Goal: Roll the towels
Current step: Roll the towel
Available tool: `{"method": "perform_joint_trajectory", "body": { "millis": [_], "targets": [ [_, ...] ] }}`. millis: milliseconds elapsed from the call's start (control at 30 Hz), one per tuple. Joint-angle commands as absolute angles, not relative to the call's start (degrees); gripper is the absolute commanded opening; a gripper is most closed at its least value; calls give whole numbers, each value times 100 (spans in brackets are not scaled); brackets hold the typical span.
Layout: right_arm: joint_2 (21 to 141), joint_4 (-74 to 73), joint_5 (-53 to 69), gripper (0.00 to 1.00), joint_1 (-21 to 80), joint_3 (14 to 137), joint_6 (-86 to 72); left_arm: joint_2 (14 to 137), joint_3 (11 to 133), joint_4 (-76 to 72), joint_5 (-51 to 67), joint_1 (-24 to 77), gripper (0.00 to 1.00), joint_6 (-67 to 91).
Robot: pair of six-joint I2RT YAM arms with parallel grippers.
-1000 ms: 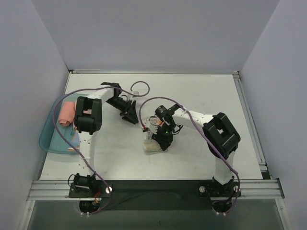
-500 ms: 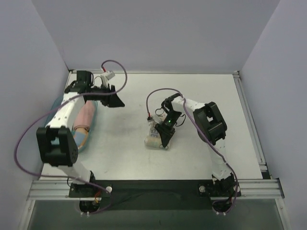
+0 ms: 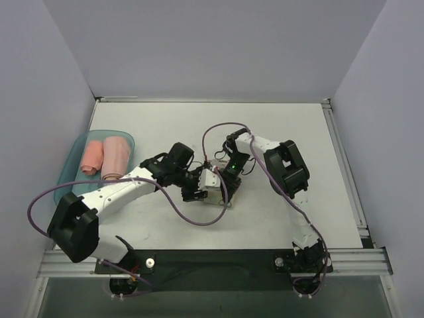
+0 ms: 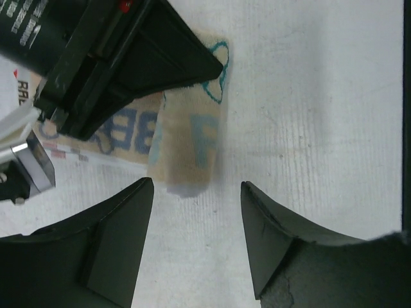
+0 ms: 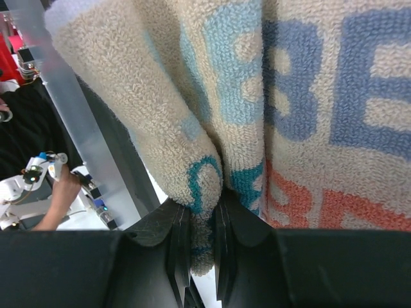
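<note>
The white worktop [image 3: 291, 139] carries everything. At its left edge sits the teal tray [image 3: 71, 165], its near end cut off from view by the left arm crossing over it. In the tray's far end two rolls lie side by side and touching. They are the pink towel [image 3: 92, 158] and the striped towel [image 3: 116, 156], whose pattern is too small to make out from above.

Near the middle of the worktop lies the lettered towel [image 3: 213, 193], mostly hidden in the top view by both wrists. Close up it is beige looped pile [image 5: 308, 96] with blue, teal and orange letters, some readable whole, gathered into a thick fold.

The right gripper [image 5: 202, 215] pinches that fold, jaws nearly together. The left gripper [image 4: 197, 187] stands wide and holds nothing, with the towel's end [image 4: 189, 144] just ahead of its gap.
</note>
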State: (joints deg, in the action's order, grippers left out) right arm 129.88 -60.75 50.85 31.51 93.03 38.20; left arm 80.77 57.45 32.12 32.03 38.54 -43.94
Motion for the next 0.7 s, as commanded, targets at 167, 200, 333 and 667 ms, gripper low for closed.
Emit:
{"method": "perform_joint_trajectory", "body": {
  "millis": [167,200,333,667],
  "targets": [
    [13166,-6486,5168,0,3041,9492,3885,8577,5573,2075,2628,4561,67,-5282],
    [13175,-6512,5185,0,3041,9501,3876,8630,5537,2013,2611,4605,67,-5291],
    [13175,-6521,5186,0,3041,9510,3894,8929,5441,1776,2375,4868,66,-5300],
    [13113,-6539,4931,21,2954,9562,3824,9879,5458,1757,1653,5018,34,-5045]
  ]
}}
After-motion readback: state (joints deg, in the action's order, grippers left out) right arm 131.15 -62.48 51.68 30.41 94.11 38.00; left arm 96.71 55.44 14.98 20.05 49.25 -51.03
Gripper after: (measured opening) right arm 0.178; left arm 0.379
